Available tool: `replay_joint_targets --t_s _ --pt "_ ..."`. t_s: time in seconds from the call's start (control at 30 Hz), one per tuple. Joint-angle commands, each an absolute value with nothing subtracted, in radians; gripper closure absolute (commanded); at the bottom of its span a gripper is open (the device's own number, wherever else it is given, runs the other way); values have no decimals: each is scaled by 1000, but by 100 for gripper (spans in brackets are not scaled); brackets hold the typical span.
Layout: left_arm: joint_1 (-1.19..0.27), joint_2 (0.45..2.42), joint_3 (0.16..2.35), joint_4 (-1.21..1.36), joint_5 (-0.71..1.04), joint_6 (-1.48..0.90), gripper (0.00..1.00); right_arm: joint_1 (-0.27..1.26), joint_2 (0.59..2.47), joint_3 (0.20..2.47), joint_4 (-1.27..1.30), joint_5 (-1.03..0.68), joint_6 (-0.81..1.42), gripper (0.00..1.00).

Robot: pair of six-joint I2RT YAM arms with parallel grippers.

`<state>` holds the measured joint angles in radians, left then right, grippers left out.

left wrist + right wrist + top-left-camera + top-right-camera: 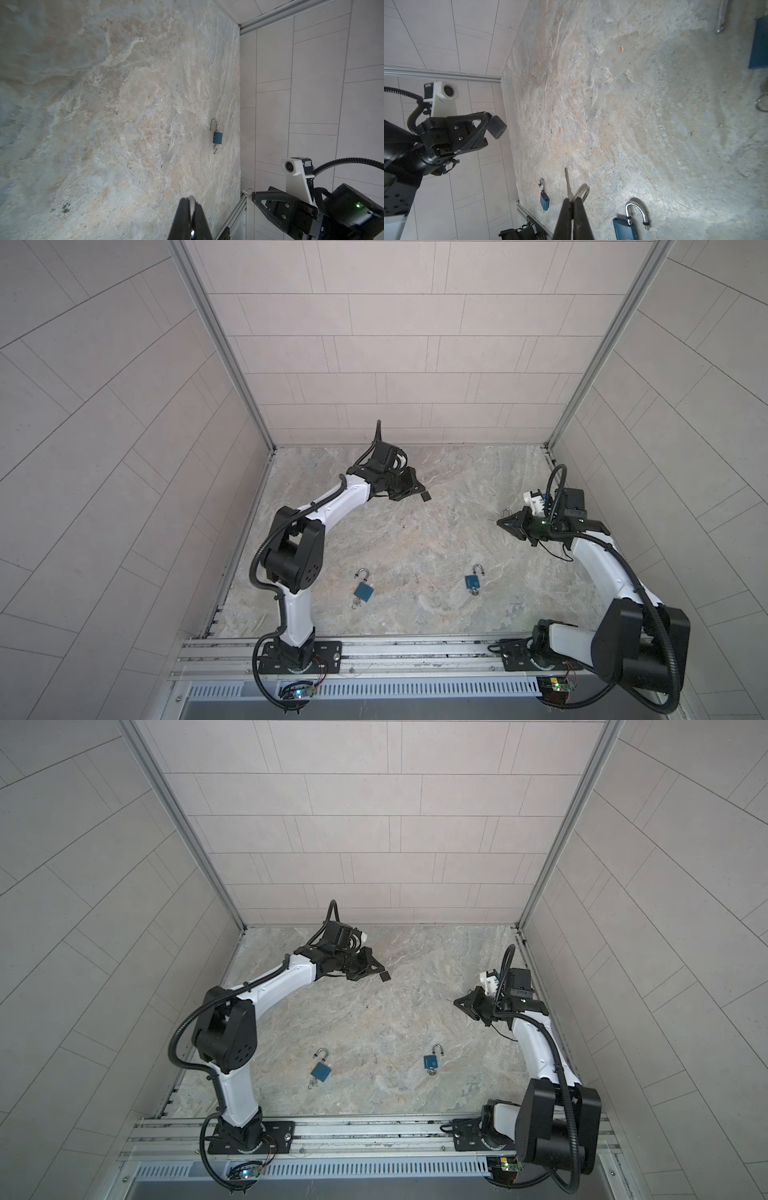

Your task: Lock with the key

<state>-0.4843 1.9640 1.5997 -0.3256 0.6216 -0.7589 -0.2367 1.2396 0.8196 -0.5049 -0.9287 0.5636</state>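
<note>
- left pincer (417,490) clenched on the shackle (489,113) of a black padlock (425,496); the body sticks out past the tips, clear of the worktop (415,539)
- can't tell if that shackle is pushed in or out, the fingers cover it
- right pincer (501,523) clenched on a key (566,181); blade pokes straight out past the tips, key ring (582,192) dangles beside it
- main relation: in both top views the black padlock sits across the open middle from the key, to its left and a bit further back; the 2 are well apart, nothing between them
- key's long axis runs along the right pincer and points roughly at the left arm
- right wrist view shows the padlock's bottom face with the keyhole (502,131) turned towards that camera, so the ends look roughly matched; fine line-up probably needed before the blade goes in
- each arm already has its part; a meeting point in the middle looks about equally near for both
- room: right pincer is close to the right wall, left pincer nearer the back wall, centre is free
- 2 of the 3 other locks lie flat near the front, each open with a key in it: left blue padlock (364,590) and right blue padlock (472,581), well clear of both pincers; the third, also blue, is further back near the right pincer
</note>
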Motion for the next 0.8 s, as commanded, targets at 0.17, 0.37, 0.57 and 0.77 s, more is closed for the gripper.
replay_joint_targets --t_s 0.17,0.37,0.57,0.77 --pt "-560 2237 1920 -458 672 -676 100 -257 1288 852 -501 -887 504 100" --pt "-622 2445 2189 -496 691 -704 100 -305 1316 854 -514 -849 494 100" --pt "-668 2588 2357 -380 738 -761 100 -352 1327 858 -513 -864 488 100" --pt "-670 2666 2409 -336 780 -797 100 -363 1333 878 -513 -869 492 100"
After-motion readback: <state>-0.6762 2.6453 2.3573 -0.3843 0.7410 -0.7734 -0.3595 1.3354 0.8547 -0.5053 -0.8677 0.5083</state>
